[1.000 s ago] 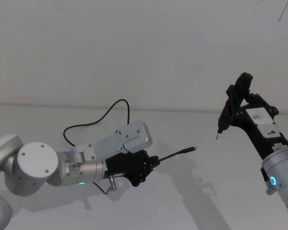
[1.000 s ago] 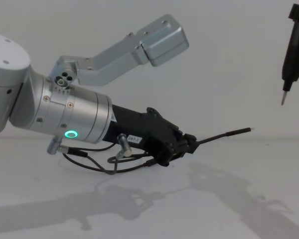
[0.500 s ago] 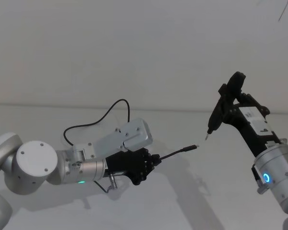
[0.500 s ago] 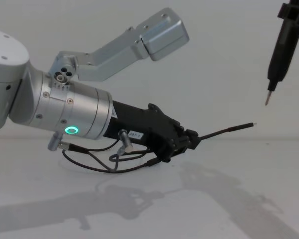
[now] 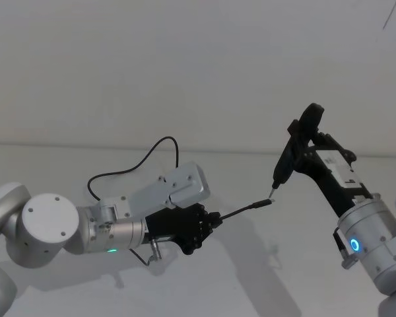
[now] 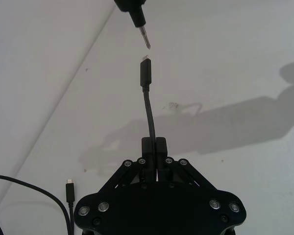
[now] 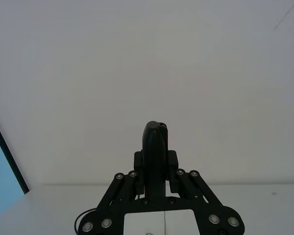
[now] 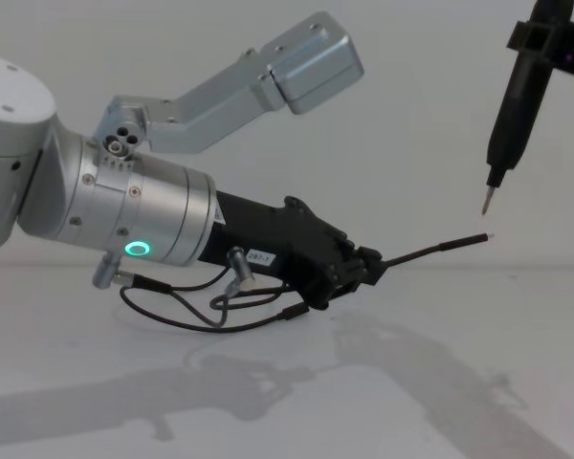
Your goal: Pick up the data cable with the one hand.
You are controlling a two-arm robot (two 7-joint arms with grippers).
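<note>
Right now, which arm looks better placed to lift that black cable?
The left. Its claw is already shut on the data cable near one plug, while the right claw is occupied holding a pointed tool.

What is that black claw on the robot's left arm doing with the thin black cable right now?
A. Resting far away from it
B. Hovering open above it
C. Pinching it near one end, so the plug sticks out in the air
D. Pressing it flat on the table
C: the left gripper is shut on the data cable, whose plug juts out raised above the table.
</note>
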